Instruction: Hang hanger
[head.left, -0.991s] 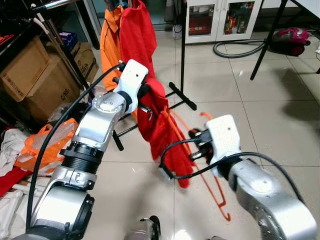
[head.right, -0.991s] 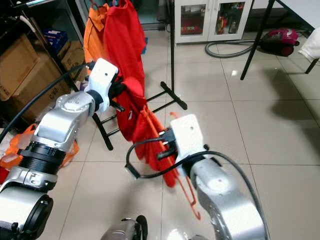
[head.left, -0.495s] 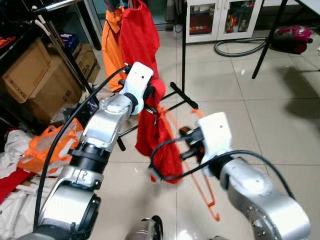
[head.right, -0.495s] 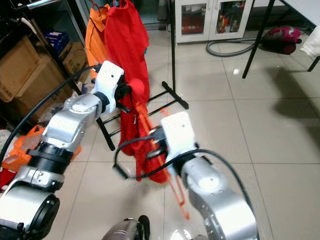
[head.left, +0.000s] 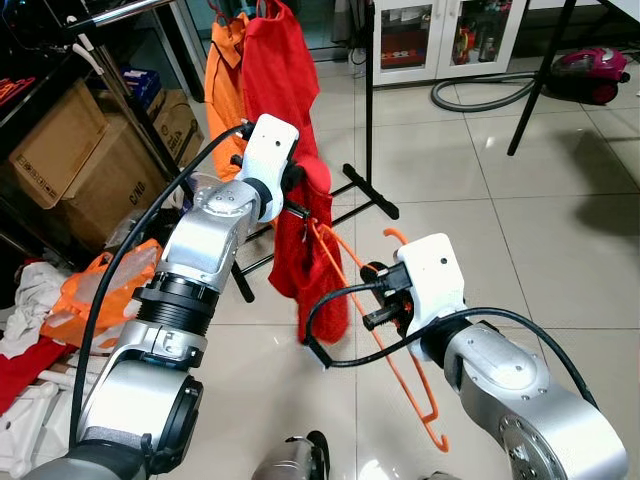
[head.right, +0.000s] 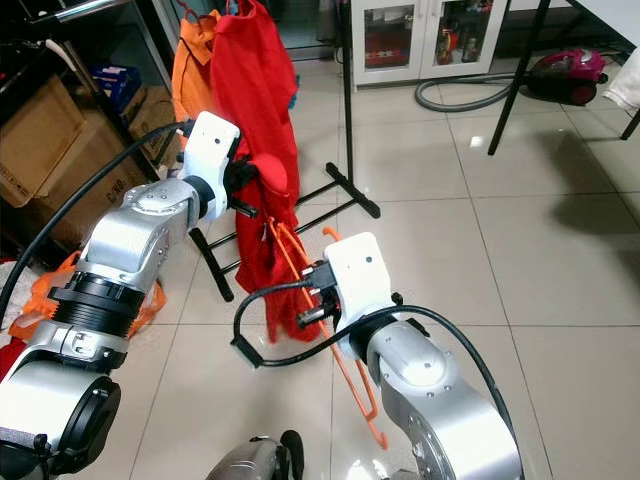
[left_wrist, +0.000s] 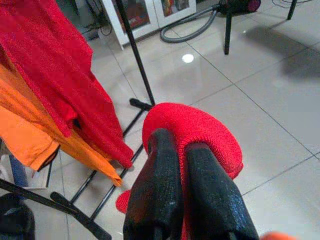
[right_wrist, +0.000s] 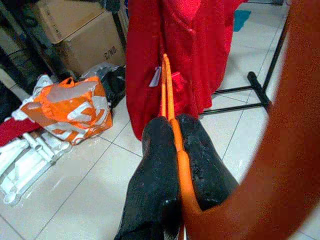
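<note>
The left gripper (left_wrist: 182, 165) pinches a bunched red knit garment (head.left: 312, 240); the right gripper (right_wrist: 175, 145) clamps a thin orange plastic hanger (head.left: 385, 345) (hook uppermost) beside it.

Head stereo pair looks forward and down from above both arms, tiled floor (head.left: 560, 260) ahead, clothes rack (head.left: 366, 130) at 12 o'clock; both eyes share it. Left wrist camera sits close behind its fingers (left_wrist: 165, 200), facing the rack foot. Right wrist camera, equally close, faces cardboard boxes (right_wrist: 85, 35) toward 10 o'clock
</note>
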